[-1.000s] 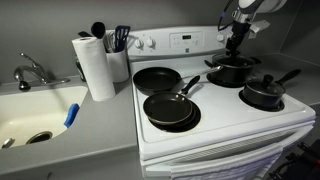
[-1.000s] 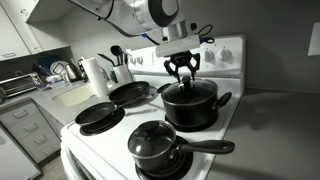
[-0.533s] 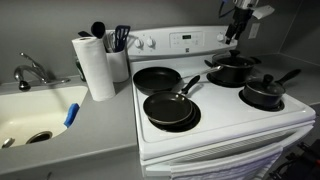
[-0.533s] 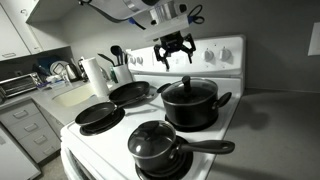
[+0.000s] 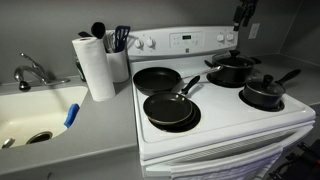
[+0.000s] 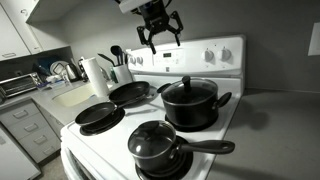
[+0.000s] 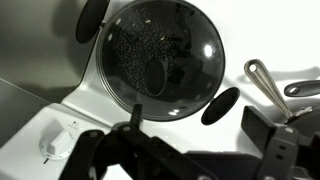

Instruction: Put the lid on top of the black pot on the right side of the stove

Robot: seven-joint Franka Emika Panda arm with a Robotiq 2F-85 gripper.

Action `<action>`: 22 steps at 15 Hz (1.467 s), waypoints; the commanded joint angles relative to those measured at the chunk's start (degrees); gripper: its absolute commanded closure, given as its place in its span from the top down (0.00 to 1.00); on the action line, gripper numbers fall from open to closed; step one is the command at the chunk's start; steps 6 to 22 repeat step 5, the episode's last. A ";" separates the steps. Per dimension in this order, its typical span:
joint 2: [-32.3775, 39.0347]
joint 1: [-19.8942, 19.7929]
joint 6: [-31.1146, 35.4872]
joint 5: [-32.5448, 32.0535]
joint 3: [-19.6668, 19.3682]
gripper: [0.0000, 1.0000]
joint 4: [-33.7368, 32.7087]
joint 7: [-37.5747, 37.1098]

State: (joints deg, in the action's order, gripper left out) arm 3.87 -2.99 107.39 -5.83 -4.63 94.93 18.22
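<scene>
The glass lid (image 5: 231,60) (image 6: 187,89) rests on the wide black pot (image 5: 230,72) (image 6: 189,108) at the back of the white stove (image 5: 215,118) (image 6: 226,55). My gripper (image 5: 243,13) (image 6: 158,26) hangs high above the pot, open and empty. From the wrist view I look straight down on the lid (image 7: 160,55) covering the pot, whose side handles (image 7: 220,105) stick out. The two dark fingers (image 7: 262,125) stand wide apart at the bottom edge, and the gripper (image 7: 198,114) holds nothing.
A lidded long-handled saucepan (image 5: 265,94) (image 6: 156,148) sits in front of the pot. Two black frying pans (image 5: 168,108) (image 6: 99,116) fill the other burners. A paper towel roll (image 5: 96,67), a utensil holder (image 5: 119,58) and a sink (image 5: 30,118) lie beside the stove.
The gripper opened off the lid's knob and rose straight up, well clear of the pot. The lid stayed on the pot.
</scene>
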 commanded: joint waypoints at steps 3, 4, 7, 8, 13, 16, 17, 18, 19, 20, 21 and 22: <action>-1.50 0.36 -3.13 -0.06 1.01 1.00 -0.60 -0.19; -1.59 0.44 -3.26 0.07 1.08 1.00 -0.58 -0.06; -1.69 0.49 -3.33 -0.01 1.17 1.00 -0.49 -0.26; -1.69 0.49 -3.33 -0.01 1.17 1.00 -0.49 -0.26; -1.69 0.49 -3.33 -0.01 1.17 1.00 -0.49 -0.26; -1.69 0.49 -3.33 -0.01 1.17 1.00 -0.49 -0.26; -1.69 0.49 -3.33 -0.01 1.17 1.00 -0.49 -0.26; -1.69 0.49 -3.33 -0.01 1.17 1.00 -0.49 -0.26; -1.69 0.49 -3.33 -0.01 1.17 1.00 -0.49 -0.26; -1.69 0.49 -3.33 -0.01 1.17 1.00 -0.49 -0.26; -1.69 0.49 -3.33 -0.01 1.17 1.00 -0.49 -0.26; -1.69 0.49 -3.33 -0.01 1.17 1.00 -0.49 -0.26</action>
